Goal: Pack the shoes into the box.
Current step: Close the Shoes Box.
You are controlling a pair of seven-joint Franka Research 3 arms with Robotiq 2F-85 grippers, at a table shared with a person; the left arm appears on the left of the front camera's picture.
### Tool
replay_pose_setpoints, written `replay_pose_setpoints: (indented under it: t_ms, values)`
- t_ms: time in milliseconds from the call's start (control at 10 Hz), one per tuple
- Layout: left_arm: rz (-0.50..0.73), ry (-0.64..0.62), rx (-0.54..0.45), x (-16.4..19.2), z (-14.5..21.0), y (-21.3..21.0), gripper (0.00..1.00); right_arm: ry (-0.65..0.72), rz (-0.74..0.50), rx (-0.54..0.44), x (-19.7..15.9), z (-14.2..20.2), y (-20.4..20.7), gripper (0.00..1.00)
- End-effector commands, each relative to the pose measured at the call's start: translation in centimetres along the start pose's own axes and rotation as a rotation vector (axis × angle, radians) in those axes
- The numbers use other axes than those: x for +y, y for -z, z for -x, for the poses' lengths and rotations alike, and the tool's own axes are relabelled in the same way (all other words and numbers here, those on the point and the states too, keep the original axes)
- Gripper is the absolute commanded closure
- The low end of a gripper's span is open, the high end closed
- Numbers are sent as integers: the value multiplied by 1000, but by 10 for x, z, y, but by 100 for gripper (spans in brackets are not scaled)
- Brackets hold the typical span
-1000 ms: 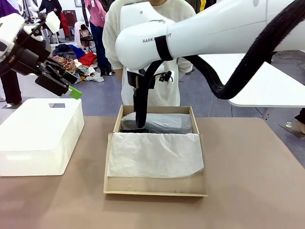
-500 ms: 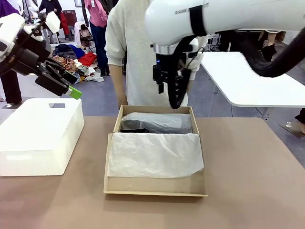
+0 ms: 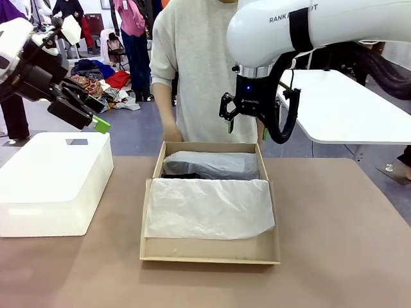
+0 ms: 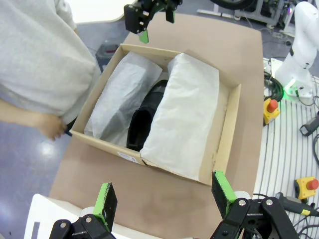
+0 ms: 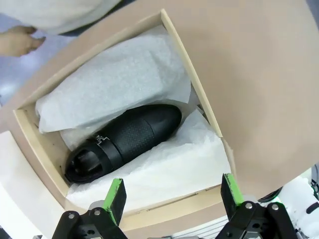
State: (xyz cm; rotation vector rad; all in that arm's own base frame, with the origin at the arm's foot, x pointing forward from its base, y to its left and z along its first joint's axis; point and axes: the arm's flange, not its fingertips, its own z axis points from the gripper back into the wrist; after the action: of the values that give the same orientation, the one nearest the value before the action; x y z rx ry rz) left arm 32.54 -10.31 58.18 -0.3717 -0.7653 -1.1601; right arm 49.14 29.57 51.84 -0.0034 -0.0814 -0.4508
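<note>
The brown cardboard box [image 3: 209, 250] is set at the middle of the table [image 3: 340, 231], its far wall reaching the table's far edge. One black shoe [image 5: 124, 142] is seen lying across the box's far half, heel end by the left wall. It is flanked by a bunched fold of white tissue paper [image 3: 209, 208] on the far side and a wider sheet spread over the near half. Whether a second shoe is wrapped in the paper cannot be told.

The right gripper [image 3: 246, 128] is held in the air above the box's far right corner, its jaws spread wide and nothing between them. The shoe lies below it, clearly apart from the green pads.

The left gripper [image 3: 96, 112] is raised above the white box [image 3: 54, 173] at the table's left edge, well apart from the cardboard box. Its jaws are likewise wide and empty.

A person's hand [image 3: 170, 133] is held just beyond the box's far left corner.
</note>
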Motion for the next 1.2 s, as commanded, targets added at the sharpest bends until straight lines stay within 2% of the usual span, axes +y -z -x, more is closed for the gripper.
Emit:
replay_pose_setpoints:
  t_ms: [0,500,700,900,1100]
  values:
    - [12,13,-15,1,0,0,0,88,-6,3,8,-2,-5,0]
    - [12,13,-15,1,0,0,0,67,-7,0,5,-2,-3,0]
    - [12,13,-15,1,0,0,0,-138,-9,69,-22,-14,-13,0]
    - [12,13,-15,1,0,0,0,-323,6,62,-53,-26,-17,0]
    - [12,13,-15,1,0,0,0,-542,-63,77,-81,-37,-21,0]
